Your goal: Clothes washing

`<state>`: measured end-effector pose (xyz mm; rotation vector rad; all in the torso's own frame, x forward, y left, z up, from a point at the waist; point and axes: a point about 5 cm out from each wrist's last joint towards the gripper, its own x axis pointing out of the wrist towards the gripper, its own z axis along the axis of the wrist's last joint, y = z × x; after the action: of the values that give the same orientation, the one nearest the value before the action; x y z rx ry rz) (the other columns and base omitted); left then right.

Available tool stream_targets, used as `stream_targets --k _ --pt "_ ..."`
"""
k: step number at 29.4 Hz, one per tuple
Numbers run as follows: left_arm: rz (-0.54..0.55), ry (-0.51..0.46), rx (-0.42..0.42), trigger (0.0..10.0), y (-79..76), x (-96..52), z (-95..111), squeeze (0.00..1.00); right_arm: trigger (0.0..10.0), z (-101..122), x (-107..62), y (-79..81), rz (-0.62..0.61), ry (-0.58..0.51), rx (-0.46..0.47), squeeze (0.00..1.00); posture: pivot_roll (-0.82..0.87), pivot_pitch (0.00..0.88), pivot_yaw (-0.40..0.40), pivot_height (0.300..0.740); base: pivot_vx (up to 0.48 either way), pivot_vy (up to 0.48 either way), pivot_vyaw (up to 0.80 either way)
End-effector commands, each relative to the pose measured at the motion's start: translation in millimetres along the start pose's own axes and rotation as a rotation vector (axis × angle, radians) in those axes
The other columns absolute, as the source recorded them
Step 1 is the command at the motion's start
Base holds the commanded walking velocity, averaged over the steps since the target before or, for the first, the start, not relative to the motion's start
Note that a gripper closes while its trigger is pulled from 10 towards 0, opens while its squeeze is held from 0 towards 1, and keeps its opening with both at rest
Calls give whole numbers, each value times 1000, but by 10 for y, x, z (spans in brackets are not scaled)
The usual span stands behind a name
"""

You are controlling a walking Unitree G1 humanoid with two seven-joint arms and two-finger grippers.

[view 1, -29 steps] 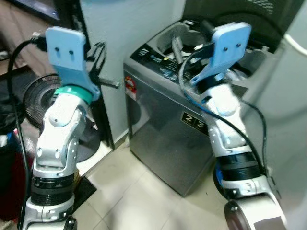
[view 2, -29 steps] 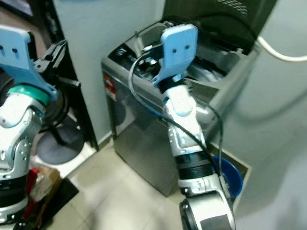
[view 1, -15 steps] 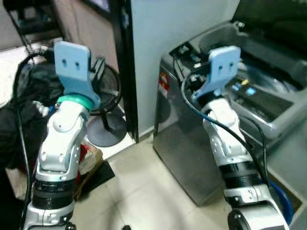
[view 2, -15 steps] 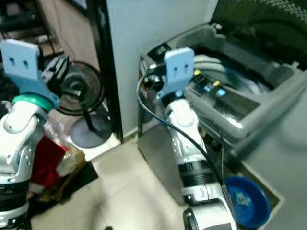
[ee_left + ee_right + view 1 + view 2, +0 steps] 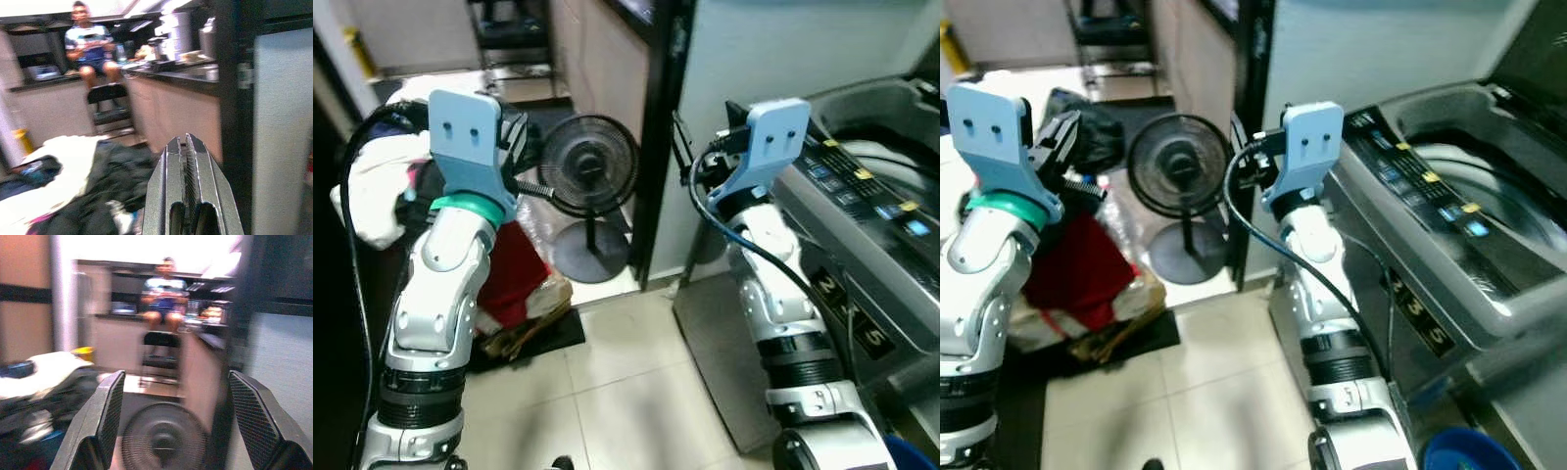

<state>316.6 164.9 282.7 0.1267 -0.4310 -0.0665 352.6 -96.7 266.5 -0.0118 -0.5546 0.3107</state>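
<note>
Camera swung left off grey top-loading washing machine, black pedestal fan on tiled floor, clothes heap, left pincer closed empty, right pincer wide apart empty.

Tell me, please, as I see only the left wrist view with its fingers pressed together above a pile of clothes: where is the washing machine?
Observer: The washing machine stands on the robot's right, lid up, beside the right arm.
Operator: Is the right gripper shut too?
Observer: No, the right gripper is open, its fingers wide apart and holding nothing.
Operator: What is it aimed at?
Observer: A standing fan on the floor by the black door frame.
</note>
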Motion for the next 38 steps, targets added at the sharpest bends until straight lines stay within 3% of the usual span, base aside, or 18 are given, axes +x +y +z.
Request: stream_targets --k 1,9,18,27,38 --pt "-7 6 -1 10000 -24 -8 -26 0 10000 -8 -18 -55 -20 6 5 0 45 0 26 740 0 0 800" --pt "0 -8 13 10000 -25 2 -12 0 10000 24 -22 -77 -51 -15 63 0 43 0 28 740 282 0 300" --pt "4 -7 16 10000 -28 10 -16 0 10000 15 -23 -44 -26 -9 9 0 44 0 27 740 469 0 498" --pt "7 -7 17 10000 -26 9 -18 0 10000 22 -11 -51 -43 -8 46 0 45 0 27 740 469 0 200" --pt "10 -7 19 10000 -17 9 -26 0 10000 19 1 -37 -38 -9 55 0 44 0 26 740 469 0 711"
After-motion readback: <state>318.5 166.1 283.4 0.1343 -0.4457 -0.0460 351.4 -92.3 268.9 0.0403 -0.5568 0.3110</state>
